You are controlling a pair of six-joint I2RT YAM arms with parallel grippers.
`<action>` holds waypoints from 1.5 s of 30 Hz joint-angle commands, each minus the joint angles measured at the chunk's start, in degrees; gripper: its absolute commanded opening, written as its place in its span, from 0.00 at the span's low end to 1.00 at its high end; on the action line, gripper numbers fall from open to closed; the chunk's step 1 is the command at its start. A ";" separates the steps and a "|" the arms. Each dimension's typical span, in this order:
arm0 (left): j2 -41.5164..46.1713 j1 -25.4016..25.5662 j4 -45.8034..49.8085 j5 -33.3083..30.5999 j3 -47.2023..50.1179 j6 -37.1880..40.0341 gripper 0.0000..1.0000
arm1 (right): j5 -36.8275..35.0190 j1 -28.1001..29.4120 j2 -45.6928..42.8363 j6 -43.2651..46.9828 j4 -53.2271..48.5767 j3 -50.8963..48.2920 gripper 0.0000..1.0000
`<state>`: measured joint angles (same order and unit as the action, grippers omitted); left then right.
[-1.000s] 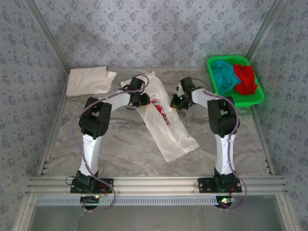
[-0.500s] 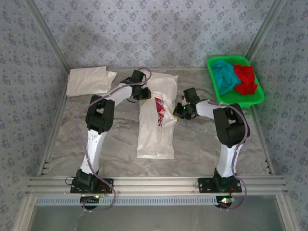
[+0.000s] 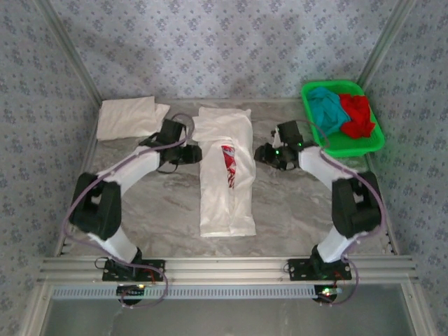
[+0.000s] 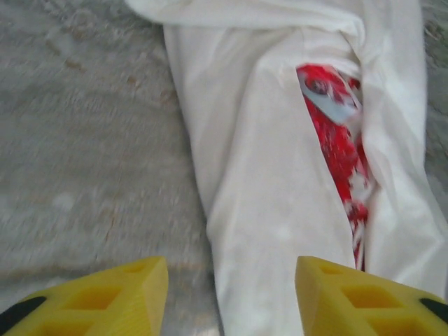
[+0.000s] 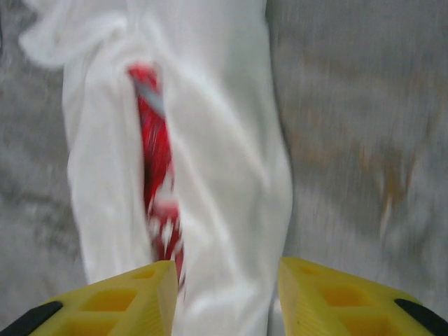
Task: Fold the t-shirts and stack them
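The white t-shirt with the red splash print (image 3: 227, 196) lies folded into a long narrow strip down the table's middle, print showing in a slit. My left gripper (image 3: 190, 152) hovers at its left edge and my right gripper (image 3: 262, 154) at its right edge. Both are open and hold nothing. In the left wrist view the shirt (image 4: 266, 196) lies below the spread yellow fingers of the left gripper (image 4: 231, 280). In the right wrist view the right gripper (image 5: 227, 280) stands the same way over the shirt (image 5: 217, 140). Another white t-shirt (image 3: 126, 117) lies folded at the back left.
A green basket (image 3: 350, 149) at the back right holds a teal t-shirt (image 3: 323, 108) and a red t-shirt (image 3: 358, 115). Patterned walls close in the back and sides. Bare marble table (image 3: 161, 203) shows on both sides of the strip.
The printed shirt went from a slanted lie to a straight strip. Both grippers let go of it, opened and drew back to either side.
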<state>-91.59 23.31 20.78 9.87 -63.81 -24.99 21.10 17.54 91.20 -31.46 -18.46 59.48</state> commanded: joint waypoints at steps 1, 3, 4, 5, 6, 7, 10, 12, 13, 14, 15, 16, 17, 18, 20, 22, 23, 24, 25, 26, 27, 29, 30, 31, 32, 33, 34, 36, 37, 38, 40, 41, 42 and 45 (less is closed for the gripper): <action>8.91 1.03 0.24 4.71 9.04 -3.84 0.56 | 7.49 1.68 -9.38 -0.51 -3.06 -10.88 0.48; 14.51 2.88 -0.48 9.01 15.78 -7.32 0.57 | 10.93 3.68 -15.69 -4.05 -0.28 -18.91 0.49; 17.63 4.32 -0.56 10.60 18.90 -9.35 0.59 | 11.94 5.34 -19.05 -7.49 1.53 -22.87 0.51; 20.27 5.63 -0.56 11.22 21.34 -11.11 0.61 | 12.12 7.02 -21.76 -9.38 2.39 -25.66 0.53; 23.56 7.39 -0.87 11.68 24.11 -13.24 0.62 | 11.59 8.85 -24.61 -10.89 2.41 -28.10 0.55; 26.88 9.14 -1.61 11.98 26.81 -15.68 0.63 | 10.93 10.36 -27.19 -12.14 1.88 -29.96 0.56; 35.01 13.85 -2.66 11.42 33.29 -22.67 0.66 | 11.18 13.31 -32.30 -15.56 2.61 -34.93 0.57; 38.80 17.09 -1.08 9.36 36.28 -25.46 0.66 | 10.71 15.62 -34.29 -18.22 4.67 -38.46 0.58; 40.15 18.75 -0.86 9.11 37.58 -26.53 0.67 | 10.53 17.07 -34.83 -19.90 6.63 -40.50 0.58; 40.87 19.86 -0.90 8.95 38.35 -27.29 0.67 | 10.24 17.95 -34.94 -20.95 7.68 -41.80 0.58; 41.27 21.11 -1.57 8.73 39.28 -27.79 0.67 | 10.14 18.94 -34.86 -21.56 8.75 -42.82 0.58; 41.21 22.31 -2.65 8.20 40.16 -28.25 0.68 | 9.79 19.93 -34.71 -21.72 9.55 -43.50 0.58; 40.79 23.05 -4.27 8.21 41.08 -28.88 0.69 | 9.24 20.85 -34.46 -21.53 9.60 -43.53 0.58; 39.87 23.63 -7.33 8.93 42.11 -29.49 0.69 | 8.80 21.71 -34.04 -21.19 9.38 -43.36 0.58; 37.54 25.06 -11.49 8.99 43.22 -30.11 0.69 | 7.90 23.17 -33.42 -20.58 9.32 -43.09 0.59; 34.77 26.54 -13.64 8.11 43.33 -29.47 0.68 | 6.85 23.92 -32.95 -20.07 8.66 -43.00 0.59; 33.72 26.86 -14.18 8.05 43.25 -29.33 0.66 | 6.85 23.98 -32.77 -19.88 8.84 -42.99 0.59; 32.69 26.98 -14.95 8.18 43.37 -29.04 0.65 | 6.53 23.97 -32.67 -19.63 8.95 -42.90 0.59; 32.03 27.04 -16.08 8.04 43.62 -28.83 0.65 | 5.88 23.99 -32.66 -19.52 8.92 -42.83 0.59; 31.56 27.02 -17.03 7.58 44.04 -28.81 0.64 | 5.35 23.92 -32.59 -19.43 9.08 -42.87 0.59; 31.11 27.02 -18.19 7.05 44.41 -28.72 0.64 | 4.74 23.66 -32.42 -19.42 9.45 -42.83 0.59; 30.01 27.02 -20.93 6.28 44.95 -28.70 0.62 | 4.26 22.86 -31.52 -19.63 10.76 -42.96 0.59; 29.34 27.02 -21.80 5.94 45.00 -28.62 0.62 | 4.36 22.49 -30.92 -19.87 11.71 -42.84 0.59; 28.48 27.00 -23.23 5.89 45.00 -28.62 0.62 | 4.68 22.20 -30.19 -20.10 13.18 -42.69 0.59; 27.54 26.88 -24.54 6.05 44.89 -28.62 0.61 | 4.81 22.18 -29.38 -20.30 14.35 -42.44 0.59; 26.52 26.94 -25.67 6.29 44.76 -28.62 0.60 | 4.95 22.18 -28.61 -20.39 14.97 -41.96 0.59; 25.10 26.88 -26.77 6.75 44.50 -28.56 0.59 | 5.21 22.16 -27.55 -20.35 15.60 -41.46 0.59; 22.30 26.90 -28.30 8.29 43.63 -28.37 0.58 | 5.59 22.32 -26.04 -20.32 16.39 -40.51 0.58; 20.94 26.88 -28.70 9.06 43.05 -28.36 0.57 | 5.98 22.31 -25.33 -20.59 17.23 -40.10 0.57; 19.76 26.94 -28.37 9.51 42.45 -28.38 0.57 | 6.45 22.35 -24.88 -21.06 18.32 -39.99 0.56; 18.33 26.94 -28.17 10.58 41.82 -28.12 0.56 | 6.50 22.40 -24.28 -21.64 19.22 -39.61 0.55; 17.99 26.90 -27.42 10.66 41.50 -27.73 0.54 | 6.56 22.45 -23.90 -21.77 19.54 -39.39 0.53; 17.92 26.95 -26.27 10.63 41.04 -27.34 0.50 | 6.67 22.37 -23.58 -21.65 19.60 -39.29 0.51; 18.78 26.80 -23.32 9.61 40.26 -26.97 0.45 | 6.67 22.38 -23.23 -21.94 19.87 -38.70 0.50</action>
<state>-72.84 49.91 -3.44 18.92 -22.41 -53.04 30.94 39.62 65.60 -53.82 -11.75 19.90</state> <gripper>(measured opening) 0.450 0.501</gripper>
